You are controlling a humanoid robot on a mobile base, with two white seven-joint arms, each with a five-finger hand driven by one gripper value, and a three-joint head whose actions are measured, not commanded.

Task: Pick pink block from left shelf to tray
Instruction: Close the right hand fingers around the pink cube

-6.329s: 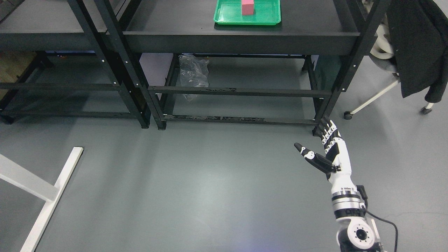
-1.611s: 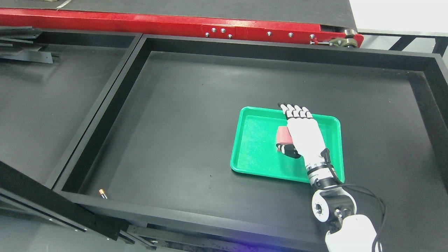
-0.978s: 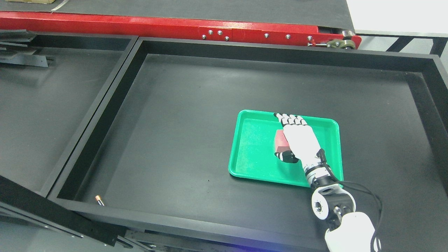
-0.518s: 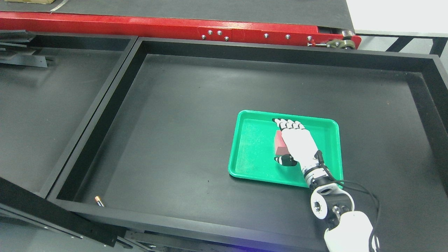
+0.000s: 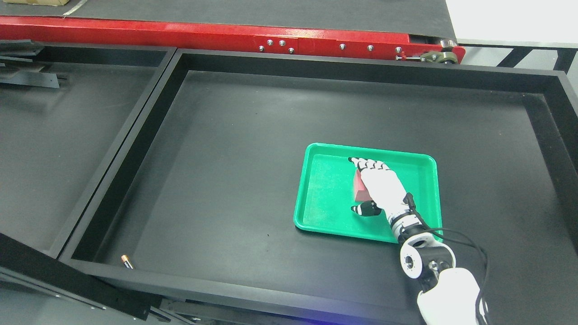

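The pink block (image 5: 359, 190) lies in the green tray (image 5: 325, 189) on the right black shelf and is mostly hidden under my right hand (image 5: 360, 186). The hand reaches in from the lower right and lies over the block. Its fingers (image 5: 368, 165) stretch flat past the block's far end, and the thumb (image 5: 361, 209) is spread out at the near end. The fingers are not curled around the block. I cannot tell whether the palm touches it. The left arm is out of view.
The tray sits in a large black shelf bin with raised walls (image 5: 289, 63). A second black bin (image 5: 67, 135) lies to the left. A small battery (image 5: 126, 261) lies in the near left corner. A red beam (image 5: 180, 34) runs along the back.
The camera went from a floor-level look at the shelves to a look down into the bin. Over the last second my right hand drew back and sank, covering more of the block.
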